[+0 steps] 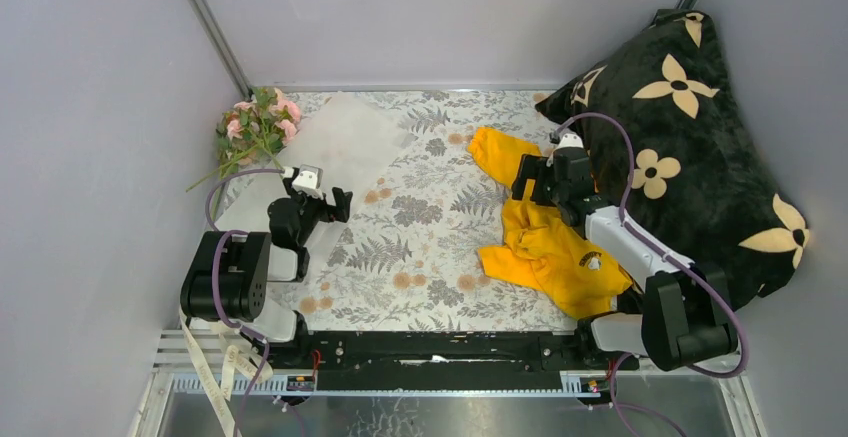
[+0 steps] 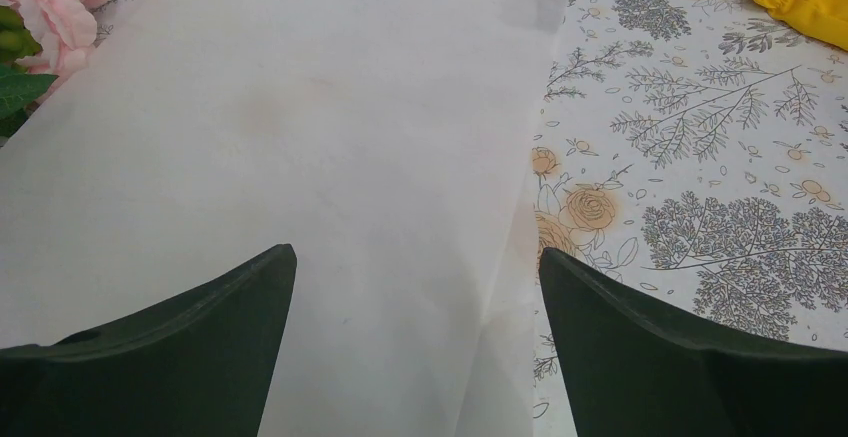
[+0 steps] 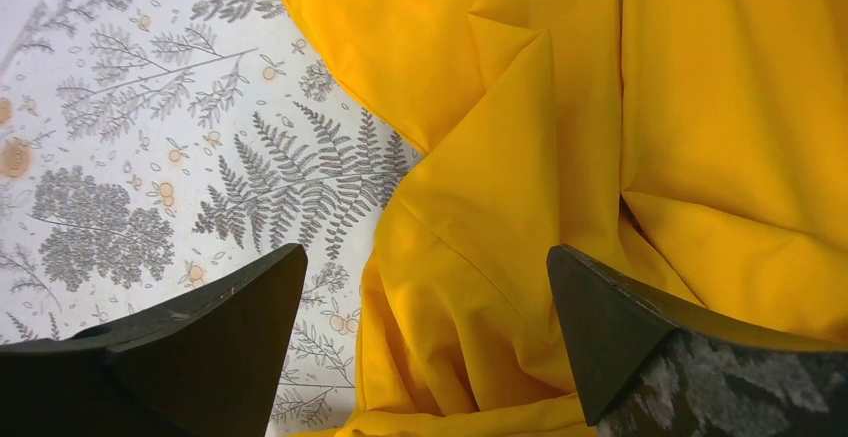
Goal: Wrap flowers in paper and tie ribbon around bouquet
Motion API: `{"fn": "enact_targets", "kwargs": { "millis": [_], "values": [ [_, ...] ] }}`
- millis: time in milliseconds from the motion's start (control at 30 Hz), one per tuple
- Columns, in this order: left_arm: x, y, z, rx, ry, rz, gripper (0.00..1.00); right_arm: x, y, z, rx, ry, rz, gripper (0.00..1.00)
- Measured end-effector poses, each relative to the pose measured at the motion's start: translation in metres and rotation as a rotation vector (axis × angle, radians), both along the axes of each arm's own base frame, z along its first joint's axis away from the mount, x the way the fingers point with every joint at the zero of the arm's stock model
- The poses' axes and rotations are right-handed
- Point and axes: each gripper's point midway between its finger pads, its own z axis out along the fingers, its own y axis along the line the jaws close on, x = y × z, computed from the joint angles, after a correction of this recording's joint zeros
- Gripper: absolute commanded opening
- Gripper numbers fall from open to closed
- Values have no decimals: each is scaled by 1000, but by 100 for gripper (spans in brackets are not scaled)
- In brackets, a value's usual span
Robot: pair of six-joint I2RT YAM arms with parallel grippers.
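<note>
Under the left end effector (image 2: 417, 250), jaws wide, lies the paper (image 2: 300, 137), flat on the worktop (image 1: 420, 247). Flowers (image 1: 258, 127) sit at its far-left edge, well apart from the fingers. Right end effector (image 3: 427, 247), also wide, hangs over a yellow garment (image 3: 520, 157). Only the top view shows the ribbon (image 1: 205, 367), draped by the left arm's base at the near edge. Bare worktop lies between the 2 arms.
</note>
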Motion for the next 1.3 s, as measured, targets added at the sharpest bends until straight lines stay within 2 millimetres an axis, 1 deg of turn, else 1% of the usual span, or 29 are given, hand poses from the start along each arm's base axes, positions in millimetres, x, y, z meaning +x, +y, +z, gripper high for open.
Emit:
{"fn": "enact_targets", "kwargs": {
  "millis": [67, 167, 233, 300, 333, 367, 400, 433, 500, 533, 567, 600, 633, 667, 700, 767, 800, 867, 900, 933, 967, 1000, 1033, 1100, 1233, 1300],
  "values": [
    [0, 0, 0, 0, 0, 0, 99, 0, 1, 6, 6, -13, 7, 100],
    [0, 0, 0, 0, 0, 0, 99, 1, 9, 25, 43, -68, 42, 100],
    [0, 0, 0, -1, -1, -2, 99, 2, 19, 49, 98, -144, 85, 100],
    [0, 1, 0, -7, 12, -12, 99, 3, 31, 82, 168, -245, 131, 100],
    [4, 2, 3, -12, 30, -24, 97, 3, 37, 97, 201, -290, 151, 99],
    [10, 3, 8, -16, 48, -37, 91, 2, 41, 110, 227, -328, 168, 98],
    [20, 3, 20, -14, 65, -61, 86, 1, 45, 122, 254, -359, 185, 95],
    [33, 2, 39, 0, 68, -88, 84, 0, 49, 131, 276, -376, 202, 93],
    [58, 0, 90, 66, 60, -157, 86, -1, 59, 141, 302, -382, 223, 90],
    [64, -3, 117, 118, 59, -190, 87, -2, 65, 142, 308, -375, 235, 89],
    [65, -6, 137, 164, 51, -214, 88, -3, 74, 142, 311, -361, 249, 89],
    [62, -10, 154, 215, 57, -242, 89, -6, 85, 139, 309, -342, 272, 89],
    [54, -13, 163, 269, 78, -272, 92, -10, 100, 134, 303, -313, 302, 89],
    [44, -14, 163, 312, 114, -292, 95, -14, 112, 129, 295, -289, 327, 88],
    [33, -14, 154, 349, 165, -315, 97, -19, 126, 120, 280, -257, 352, 88],
    [4, -4, 113, 414, 337, -333, 99, -25, 144, 104, 254, -201, 385, 88],
    [-12, 3, 84, 437, 444, -337, 99, -29, 153, 92, 236, -168, 401, 88],
    [-53, 14, 24, 469, 682, -359, 99, -35, 165, 71, 203, -112, 421, 89],
    [-70, 18, 4, 479, 767, -369, 99, -35, 167, 60, 185, -84, 422, 89],
    [-90, 19, -13, 493, 849, -387, 99, -40, 174, 48, 168, -55, 438, 89],
    [-110, 18, -28, 522, 921, -410, 99, -42, 176, 39, 155, -33, 442, 89],
    [-120, 16, -34, 541, 951, -429, 99, -45, 179, 28, 141, -4, 450, 89],
    [-128, 14, -39, 572, 972, -442, 97, -47, 181, 21, 132, 13, 456, 89],
    [-130, 13, -43, 623, 977, -449, 93, -51, 184, 11, 119, 40, 466, 88],
    [-111, 25, -47, 705, 952, -374, 84, -55, 189, 5, 114, 50, 479, 89],
    [-104, 32, -57, 737, 967, -343, 80, -54, 191, 4, 115, 48, 482, 89]
  ]
}}
